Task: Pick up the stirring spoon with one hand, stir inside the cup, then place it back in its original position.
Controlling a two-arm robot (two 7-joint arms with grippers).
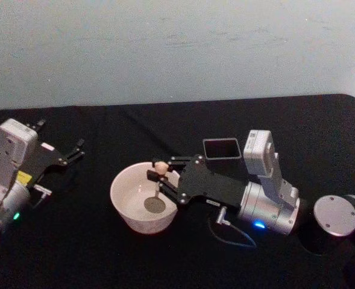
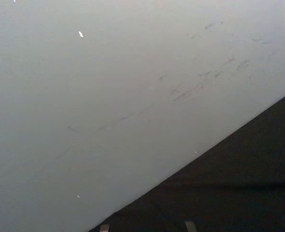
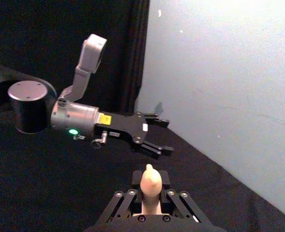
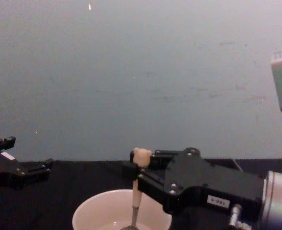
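Note:
The stirring spoon (image 1: 159, 183) stands nearly upright in the pale cream cup (image 1: 133, 221), its metal bowl low near the cup's bottom. My right gripper (image 1: 163, 180) reaches in over the cup's right rim and is shut on the spoon's beige handle, just under the bear head. From the chest, the spoon (image 4: 136, 191) drops from the right gripper (image 4: 141, 176) into the cup (image 4: 96, 205). The handle top (image 3: 149, 182) also shows in the right wrist view. The dark grey square holder (image 1: 222, 149) stands behind the right arm. My left gripper (image 1: 75, 152) rests open at the far left.
A black cloth covers the table (image 1: 93, 253), with a pale wall behind. A round grey disc (image 1: 336, 215) sits at the right edge and a thin blue cable (image 1: 237, 239) loops under the right wrist. The left arm (image 3: 84, 121) lies parked, well apart from the cup.

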